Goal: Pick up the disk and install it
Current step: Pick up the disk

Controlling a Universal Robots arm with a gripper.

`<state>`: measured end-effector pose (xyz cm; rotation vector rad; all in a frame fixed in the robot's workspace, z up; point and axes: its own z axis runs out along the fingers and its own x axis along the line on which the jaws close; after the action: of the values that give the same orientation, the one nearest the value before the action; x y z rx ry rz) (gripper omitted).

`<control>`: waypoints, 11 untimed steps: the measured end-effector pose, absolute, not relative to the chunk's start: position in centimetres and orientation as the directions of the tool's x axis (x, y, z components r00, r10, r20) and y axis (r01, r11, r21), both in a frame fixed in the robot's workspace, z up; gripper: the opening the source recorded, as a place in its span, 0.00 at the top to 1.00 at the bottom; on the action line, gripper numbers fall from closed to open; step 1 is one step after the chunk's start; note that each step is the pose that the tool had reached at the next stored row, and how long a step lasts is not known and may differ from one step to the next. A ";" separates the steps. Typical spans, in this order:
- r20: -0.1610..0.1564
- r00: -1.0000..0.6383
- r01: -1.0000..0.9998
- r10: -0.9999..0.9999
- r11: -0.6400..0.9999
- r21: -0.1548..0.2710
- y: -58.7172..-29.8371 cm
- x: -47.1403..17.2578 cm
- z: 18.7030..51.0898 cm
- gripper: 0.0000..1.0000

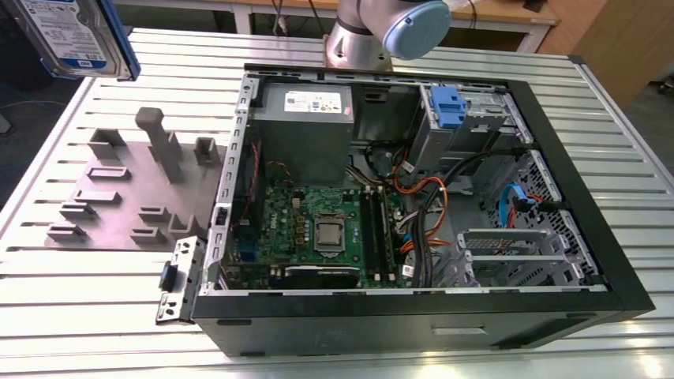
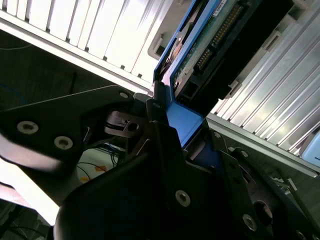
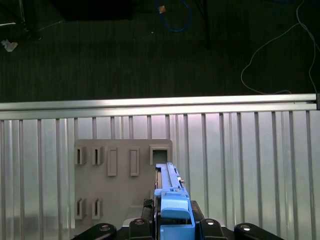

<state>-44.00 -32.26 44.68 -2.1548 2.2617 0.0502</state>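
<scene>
The disk, a silver-grey hard drive with a white-and-blue label in a blue carrier, hangs in the air at the exterior view's upper left, above the table's far corner. In the first wrist view the disk shows edge-on, standing out from my gripper over the grey slotted holder. In the second wrist view my gripper is shut on the disk, its black fingers clamping the blue carrier end.
An open computer case lies on the slatted metal table, with a blue-tabbed carrier fixed in its drive bay. The grey slotted holder sits to the case's left in the exterior view. Beyond the table edge is dark floor with cables.
</scene>
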 end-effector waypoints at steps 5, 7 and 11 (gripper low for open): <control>-0.035 -0.049 -0.999 -0.998 0.048 0.011 -32.3 -44.0 44.7 0.63; -0.035 -0.049 -0.999 -0.998 0.048 0.011 -32.3 -44.0 44.7 0.63; -0.035 -0.048 -0.999 -0.998 0.048 0.012 -32.3 -43.9 44.7 0.63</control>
<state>-43.85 -32.27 44.71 -2.1552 2.2617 0.0504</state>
